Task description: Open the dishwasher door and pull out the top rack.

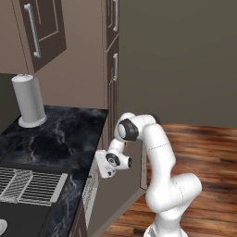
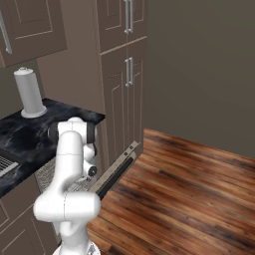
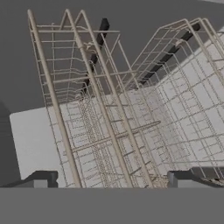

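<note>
The dishwasher door [image 2: 115, 172] hangs partly open, tilted out from the cabinet front below the end of the black marble counter [image 1: 55, 134], its slim handle edge toward the wooden floor [image 2: 184, 194]. In the hand view the top rack [image 3: 118, 127], a light wire basket, stands close before the camera inside the dishwasher's pale interior, its thin bars running slantwise across the picture. The gripper [image 3: 111, 179] sits right at the rack's near bars with its jaws spread wide; the two dark fingertips [image 3: 41, 178] stand far apart and nothing is held between them. In the left base view the hand [image 1: 107, 163] reaches into the gap above the door, just beside the counter's corner. On the counter, well back from the door, stands a white paper towel roll [image 1: 28, 99]; a silver-white grid drying mat [image 1: 30, 186] lies nearer the front. Tall brown cabinet doors [image 2: 122, 84] with vertical silver handles rise just beyond the counter's end.
</note>
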